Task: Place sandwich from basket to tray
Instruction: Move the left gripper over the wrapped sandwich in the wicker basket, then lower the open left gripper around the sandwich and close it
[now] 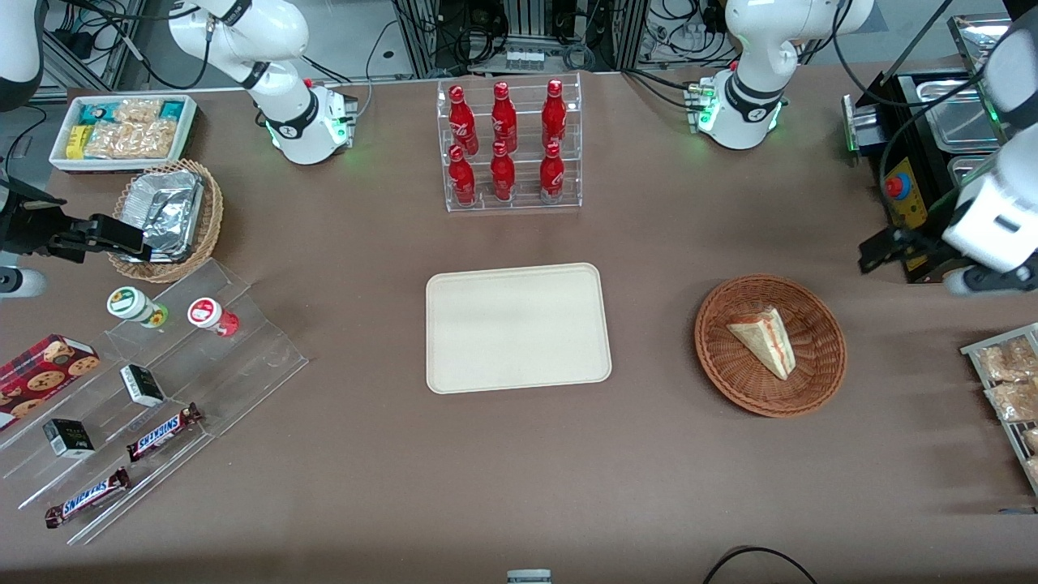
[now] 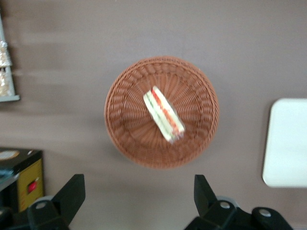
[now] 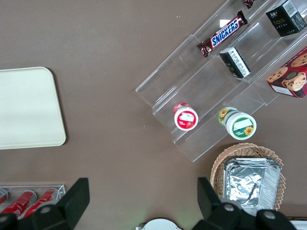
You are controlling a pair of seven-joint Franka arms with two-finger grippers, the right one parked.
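The sandwich [image 1: 762,341], a pale wedge with red and green filling, lies on its side in the round reddish-brown basket [image 1: 718,324]. In the left wrist view the sandwich [image 2: 164,114] sits near the middle of the basket [image 2: 120,96]. The cream tray [image 1: 517,326] lies flat at the table's middle with nothing on it, and its edge shows in the left wrist view [image 2: 288,143]. My gripper [image 1: 880,250] hangs high above the table, off the basket's rim toward the working arm's end. The gripper [image 2: 138,196] is open, its fingers wide apart with nothing between them.
A clear rack of red bottles [image 1: 511,146] stands farther from the front camera than the tray. A black box with a red button [image 1: 900,191] and a wire rack of snack bags [image 1: 1010,381] flank the basket. A stepped acrylic shelf [image 1: 162,389] stands at the parked arm's end.
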